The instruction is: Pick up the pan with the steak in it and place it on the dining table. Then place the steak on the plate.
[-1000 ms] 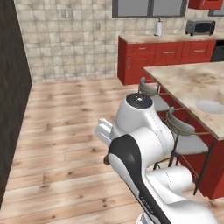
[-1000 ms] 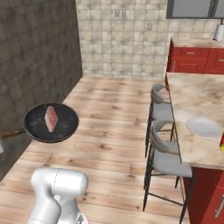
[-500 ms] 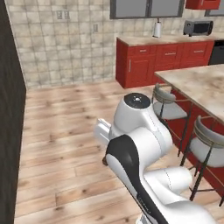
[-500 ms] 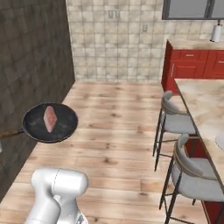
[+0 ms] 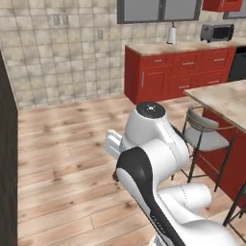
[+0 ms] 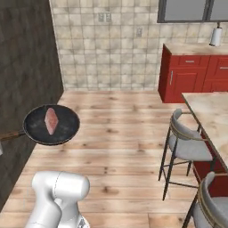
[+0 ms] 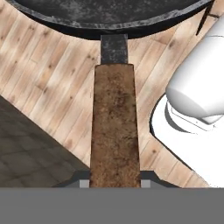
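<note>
In the right base view the pan [image 6: 51, 125] hangs in the air above the wooden floor [image 6: 120, 133], at about nine o'clock of the picture, level, with the steak [image 6: 51, 120] lying flat inside it, a little toward the pan's centre and clear of the rim. The brown handle [image 6: 11, 135] runs out from the pan toward eight o'clock and off the picture's edge. In the hand view that same handle [image 7: 114, 127] comes straight up the middle from six o'clock to the pan's black bowl at twelve, and the gripper [image 7: 114, 183] is clenched on its near end, one dark fingertip pressed to each side of the wood. Beneath the pan lies open plank floor; a dark wall [image 6: 22, 80] stands close by at nine to ten o'clock. The dining table [image 6: 211, 116] shows its marbled edge at three o'clock in the right base view, well apart from the pan, and two grey-seated stools [image 6: 185, 144] stand along its near side between the pan and the tabletop, the farther one at four o'clock, the other at five. Beyond, at one to two o'clock, red cabinets [image 6: 191, 73] under a marbled counter line the tiled wall, with a white paper-towel roll [image 6: 216, 35] on top. In the left base view the arm's white body blocks the middle, the table [image 5: 226, 98] sits at three o'clock, and a microwave [image 5: 216, 31] rests on the counter at one o'clock.
</note>
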{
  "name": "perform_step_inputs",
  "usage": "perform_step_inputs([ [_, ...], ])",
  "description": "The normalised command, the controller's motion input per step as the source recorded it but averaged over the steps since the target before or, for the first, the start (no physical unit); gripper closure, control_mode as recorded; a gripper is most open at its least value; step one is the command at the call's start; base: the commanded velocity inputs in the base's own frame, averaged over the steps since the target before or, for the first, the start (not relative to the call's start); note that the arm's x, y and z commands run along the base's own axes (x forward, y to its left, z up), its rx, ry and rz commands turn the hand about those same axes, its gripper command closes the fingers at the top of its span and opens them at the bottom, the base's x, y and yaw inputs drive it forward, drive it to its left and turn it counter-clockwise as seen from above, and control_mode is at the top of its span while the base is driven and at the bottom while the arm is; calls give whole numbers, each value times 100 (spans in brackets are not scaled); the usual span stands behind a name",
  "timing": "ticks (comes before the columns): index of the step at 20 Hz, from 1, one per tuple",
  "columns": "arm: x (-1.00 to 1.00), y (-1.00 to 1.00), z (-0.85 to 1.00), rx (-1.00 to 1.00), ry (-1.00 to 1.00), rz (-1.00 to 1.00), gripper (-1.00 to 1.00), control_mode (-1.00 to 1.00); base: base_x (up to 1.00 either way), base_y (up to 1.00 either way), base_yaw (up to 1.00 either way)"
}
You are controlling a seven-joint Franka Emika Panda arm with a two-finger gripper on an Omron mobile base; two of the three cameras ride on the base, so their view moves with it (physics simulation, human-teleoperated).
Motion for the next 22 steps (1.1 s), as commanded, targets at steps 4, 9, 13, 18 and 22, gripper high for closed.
perform_step_inputs([
  [4,0,0,0,0,0,0,100,100,100,53,-21],
  [9,0,0,0,0,0,0,100,100,55,44,-37],
  [13,0,0,0,0,0,0,100,100,0,29,-50],
  [18,0,0,0,0,0,0,100,100,1,29,-50],
  [22,0,0,0,0,0,0,100,100,2,29,-50],
])
